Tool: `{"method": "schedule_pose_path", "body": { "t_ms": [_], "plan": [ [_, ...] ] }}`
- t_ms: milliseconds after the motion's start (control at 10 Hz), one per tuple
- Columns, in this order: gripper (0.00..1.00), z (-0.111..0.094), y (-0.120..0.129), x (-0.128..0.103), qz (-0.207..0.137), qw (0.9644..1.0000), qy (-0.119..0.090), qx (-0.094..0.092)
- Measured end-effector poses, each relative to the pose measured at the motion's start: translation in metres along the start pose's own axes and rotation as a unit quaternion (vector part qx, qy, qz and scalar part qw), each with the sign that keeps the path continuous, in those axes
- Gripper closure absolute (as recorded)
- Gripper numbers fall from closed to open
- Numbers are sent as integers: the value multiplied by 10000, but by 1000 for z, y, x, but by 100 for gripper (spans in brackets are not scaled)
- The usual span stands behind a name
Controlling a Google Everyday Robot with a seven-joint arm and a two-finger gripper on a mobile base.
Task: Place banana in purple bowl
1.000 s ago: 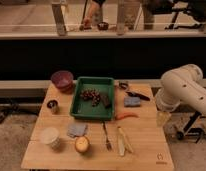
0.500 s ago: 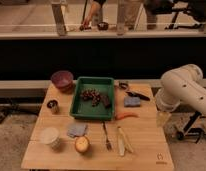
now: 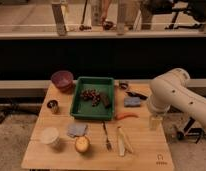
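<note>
Noted wooden table (image 3: 146, 152), green tray (image 3: 91, 115) at centre. Found gripper (image 3: 155, 122) at tray's 4 o'clock, by table edge; could not tell its opening or hold. Spotted purple bowl (image 3: 62, 80) at 10 o'clock, banana (image 3: 122, 141) on table at 5 o'clock.

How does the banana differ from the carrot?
The banana is pale cream-yellow; the carrot is orange. The banana points front to back near the table's front edge; the carrot lies crosswise, by the tray's corner. Both are slim and lie flat on the table. The gripper hangs by the table's right edge, touching neither.
</note>
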Motion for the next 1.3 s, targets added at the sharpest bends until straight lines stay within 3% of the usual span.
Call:
{"method": "schedule_pose_path", "body": {
  "t_ms": [500,800,1300],
  "plan": [
    [20,10,12,-39,-413,9991,-73,-30],
    [20,16,19,-43,-565,9984,-71,-49],
    [20,29,26,-77,-906,9957,-182,-93]
  ]
}}
